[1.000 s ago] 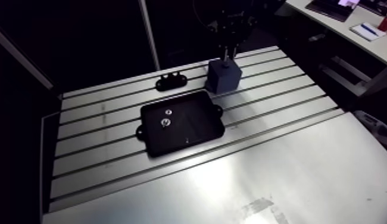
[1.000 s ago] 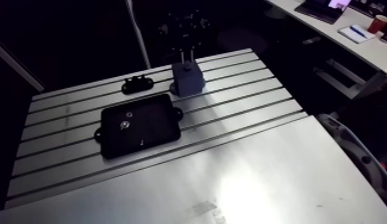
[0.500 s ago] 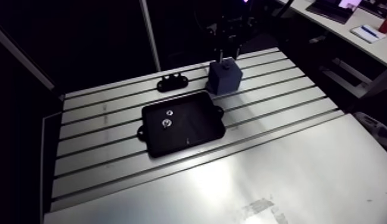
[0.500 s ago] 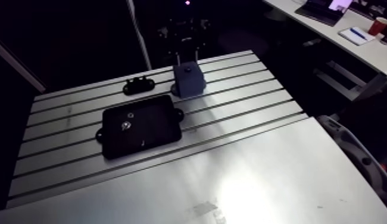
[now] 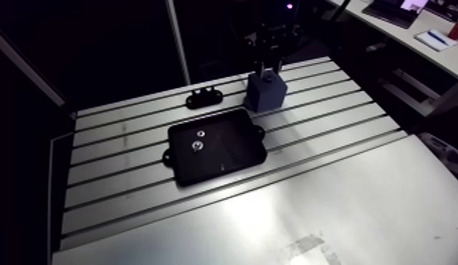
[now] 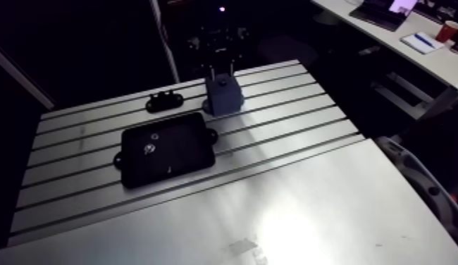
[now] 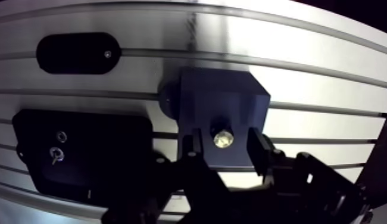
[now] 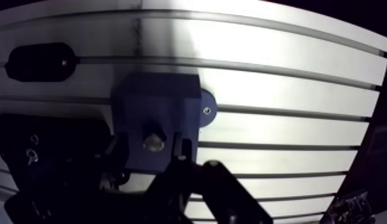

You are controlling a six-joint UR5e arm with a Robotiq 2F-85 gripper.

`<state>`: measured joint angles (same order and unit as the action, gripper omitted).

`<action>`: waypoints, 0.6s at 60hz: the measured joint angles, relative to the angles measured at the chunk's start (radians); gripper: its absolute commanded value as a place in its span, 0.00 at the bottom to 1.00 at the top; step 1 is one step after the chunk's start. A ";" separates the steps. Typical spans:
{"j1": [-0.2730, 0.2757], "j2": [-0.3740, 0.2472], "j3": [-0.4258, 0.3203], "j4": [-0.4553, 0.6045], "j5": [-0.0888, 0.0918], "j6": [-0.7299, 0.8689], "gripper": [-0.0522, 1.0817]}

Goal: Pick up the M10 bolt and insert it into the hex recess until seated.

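- M10 bolt with a shiny metal head (image 7: 222, 138) stands in the top face of a dark-blue, square-sided plastic block (image 7: 222, 104). Only its head shows, raised above the face there.
- Above the block hangs the black two-finger gripper (image 7: 224, 136), coming straight down over the bolt.
- Its fingers (image 7: 194, 146) are spread apart, one on either side of the bolt head. A strip of blue block shows between each finger and the head, so they grip nothing.
- In the arm view the block stands on the slotted aluminium bench (image 5: 330, 134), at the far right of the grooved area.
- Rounded blue tabs stick out at the block's base on two opposite sides, and one of them carries a small screw (image 8: 206, 110).
- Left of the block and nearer lies a shallow black rectangular tray (image 5: 216, 144) with small lugs on its sides. It sits just beside the block, its right-hand lug close to the block's base but apart from it.
- Two small pale metal parts rest in the left half of the tray, one (image 5: 196, 146) a little nearer than the other (image 5: 200, 131). What kind of parts they are cannot be told.
- A small black oval bracket (image 5: 203, 96) lies flat on the bench left of the block and beyond the tray, close to the bench's far edge. It touches neither of them.
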<state>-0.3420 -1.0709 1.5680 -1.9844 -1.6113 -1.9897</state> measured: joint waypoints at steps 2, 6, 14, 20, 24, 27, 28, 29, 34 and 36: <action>0.000 0.000 0.001 -0.002 0.000 0.000 0.49; 0.000 0.000 0.002 -0.005 0.000 0.001 0.49; 0.000 0.001 0.003 -0.007 0.001 0.003 0.50; 0.000 0.002 0.005 -0.008 0.001 0.009 0.51; 0.000 0.002 0.006 -0.008 0.002 0.014 0.51; 0.000 0.002 0.008 -0.008 0.002 0.016 0.52; 0.000 0.002 0.008 -0.008 0.002 0.017 0.52; 0.000 0.002 0.008 -0.009 0.002 0.017 0.52; 0.000 0.001 0.010 -0.009 0.002 0.019 0.53; 0.000 0.001 0.010 -0.009 0.002 0.019 0.53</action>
<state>-0.3422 -1.0695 1.5781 -1.9932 -1.6098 -1.9702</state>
